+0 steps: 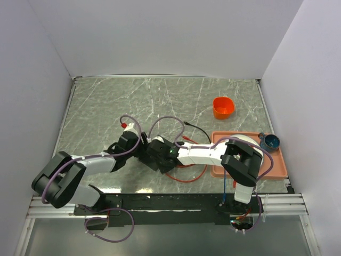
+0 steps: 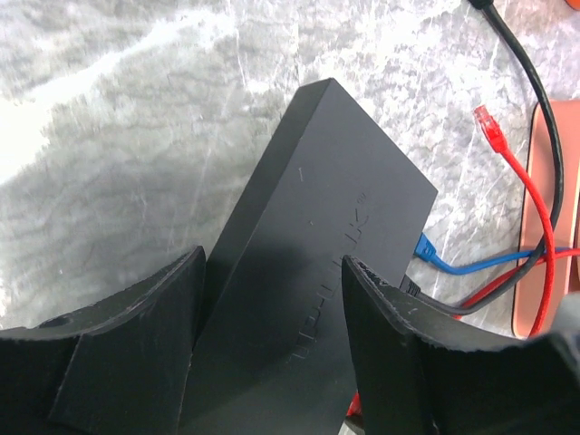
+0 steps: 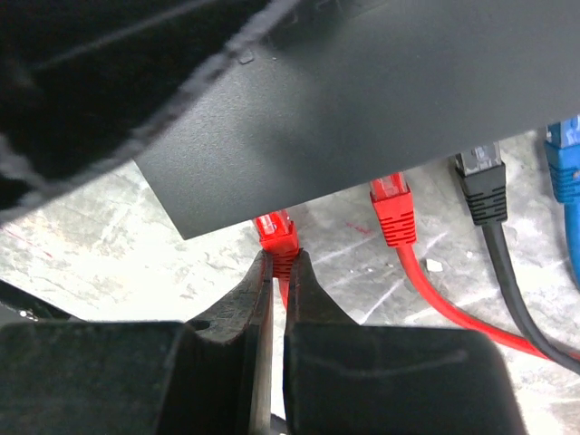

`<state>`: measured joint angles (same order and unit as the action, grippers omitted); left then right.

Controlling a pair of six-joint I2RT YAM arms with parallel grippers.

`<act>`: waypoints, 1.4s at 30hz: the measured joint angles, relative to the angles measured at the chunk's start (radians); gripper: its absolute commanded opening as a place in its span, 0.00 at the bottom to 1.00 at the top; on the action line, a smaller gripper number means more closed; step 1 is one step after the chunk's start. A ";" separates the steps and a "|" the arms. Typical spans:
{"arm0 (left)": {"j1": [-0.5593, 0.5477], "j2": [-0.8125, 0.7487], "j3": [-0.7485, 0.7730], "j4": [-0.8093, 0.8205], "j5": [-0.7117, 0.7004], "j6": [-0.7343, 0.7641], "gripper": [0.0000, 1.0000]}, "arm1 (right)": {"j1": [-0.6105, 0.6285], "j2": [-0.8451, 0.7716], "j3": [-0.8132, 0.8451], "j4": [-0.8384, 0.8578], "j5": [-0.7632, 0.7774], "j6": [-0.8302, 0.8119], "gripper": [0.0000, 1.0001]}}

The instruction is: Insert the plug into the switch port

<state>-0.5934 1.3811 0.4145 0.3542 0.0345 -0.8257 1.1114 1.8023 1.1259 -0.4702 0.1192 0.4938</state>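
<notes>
The flat matte-black switch box (image 2: pixel 317 208) lies on the marble table. My left gripper (image 2: pixel 272 263) straddles its near end, one finger against each long side, holding it. My right gripper (image 3: pixel 282 256) is shut on a red plug (image 3: pixel 277 232) whose tip sits at the box's port edge (image 3: pixel 272 204), partly under it. A second red plug (image 3: pixel 391 210), a black plug (image 3: pixel 480 181) and a blue plug (image 3: pixel 564 163) sit in ports along that edge. In the top view both grippers (image 1: pixel 143 149) (image 1: pixel 160 154) meet mid-table and hide the box.
A loose red plug (image 2: pixel 489 127) and a black cable (image 2: pixel 535 100) lie right of the box. A salmon-pink tray (image 1: pixel 272 169) lies under the right arm, with a blue cup (image 1: pixel 270 142) at its far corner. An orange cup (image 1: pixel 224 106) stands behind.
</notes>
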 measured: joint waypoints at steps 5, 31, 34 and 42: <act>-0.023 -0.023 -0.017 -0.002 -0.031 -0.032 0.64 | -0.002 -0.026 -0.036 0.020 0.003 0.008 0.00; -0.174 -0.040 -0.005 -0.071 -0.225 -0.105 0.64 | -0.036 -0.080 -0.095 0.017 -0.046 -0.039 0.00; -0.202 -0.040 -0.005 -0.072 -0.249 -0.130 0.64 | -0.038 -0.106 -0.127 0.031 -0.042 -0.039 0.00; -0.238 -0.019 -0.005 -0.052 -0.306 -0.145 0.63 | -0.050 -0.190 -0.262 0.194 -0.069 -0.078 0.00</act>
<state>-0.8318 1.3617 0.4099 0.3023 -0.2718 -0.9707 1.0618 1.6119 0.8639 -0.2764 0.0505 0.4156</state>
